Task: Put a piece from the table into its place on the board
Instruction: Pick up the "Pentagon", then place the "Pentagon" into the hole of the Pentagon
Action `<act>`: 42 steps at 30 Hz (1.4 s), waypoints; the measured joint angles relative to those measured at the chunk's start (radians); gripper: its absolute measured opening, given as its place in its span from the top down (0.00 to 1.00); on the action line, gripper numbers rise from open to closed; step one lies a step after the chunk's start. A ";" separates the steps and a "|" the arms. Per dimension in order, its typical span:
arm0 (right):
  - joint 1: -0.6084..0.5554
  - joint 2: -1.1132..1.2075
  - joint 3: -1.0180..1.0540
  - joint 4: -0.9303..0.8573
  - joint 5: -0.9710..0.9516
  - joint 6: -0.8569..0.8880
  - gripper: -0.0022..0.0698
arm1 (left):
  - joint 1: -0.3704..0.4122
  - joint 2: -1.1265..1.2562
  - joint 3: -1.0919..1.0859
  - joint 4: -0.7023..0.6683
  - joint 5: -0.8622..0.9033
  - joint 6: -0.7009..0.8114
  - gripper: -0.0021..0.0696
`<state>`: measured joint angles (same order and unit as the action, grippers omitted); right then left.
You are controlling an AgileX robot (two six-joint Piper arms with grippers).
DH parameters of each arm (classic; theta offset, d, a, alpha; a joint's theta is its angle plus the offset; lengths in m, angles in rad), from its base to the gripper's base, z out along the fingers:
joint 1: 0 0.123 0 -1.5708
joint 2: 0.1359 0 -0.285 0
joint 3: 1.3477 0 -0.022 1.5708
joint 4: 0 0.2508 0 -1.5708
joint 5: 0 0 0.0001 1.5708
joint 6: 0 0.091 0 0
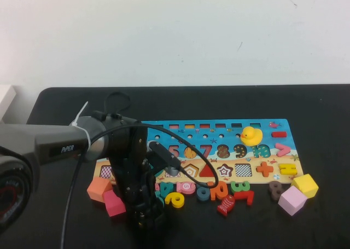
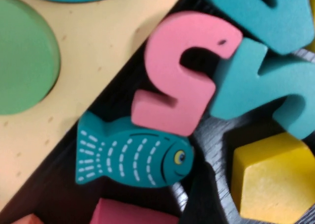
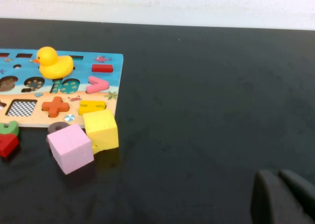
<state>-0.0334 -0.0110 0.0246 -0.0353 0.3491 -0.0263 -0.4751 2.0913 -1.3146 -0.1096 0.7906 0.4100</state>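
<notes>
The number board [image 1: 270, 140] lies mid-table, and a yellow duck [image 1: 250, 135] sits on it. Loose pieces lie along its near edge. My left gripper [image 1: 146, 213] points down over them. Its wrist view shows a teal fish [image 2: 130, 157], a pink 5 [image 2: 179, 81], teal numbers [image 2: 261, 86] and a yellow piece [image 2: 270, 182] on the table by the board's tan edge [image 2: 98, 51]. One dark finger [image 2: 202, 197] stands between fish and yellow piece, touching neither. My right gripper [image 3: 278, 174] is shut and empty, high over bare table to the right of the board.
An orange block [image 1: 98, 189] and a pink-red block [image 1: 114, 202] lie left of my left arm. A red fish [image 1: 226, 205], brown 8 [image 1: 275, 190], pink cube [image 1: 291, 200] and yellow cube [image 1: 305, 185] lie by the board's right end. The table's left edge is near.
</notes>
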 joint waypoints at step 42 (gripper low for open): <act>0.000 0.000 0.000 0.000 0.000 0.000 0.94 | 0.000 -0.123 -0.256 -0.036 0.102 0.025 0.54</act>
<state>-0.0334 -0.0110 0.0246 -0.0353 0.3491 -0.0263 -0.4751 1.9683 -1.5703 -0.1459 0.8930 0.4346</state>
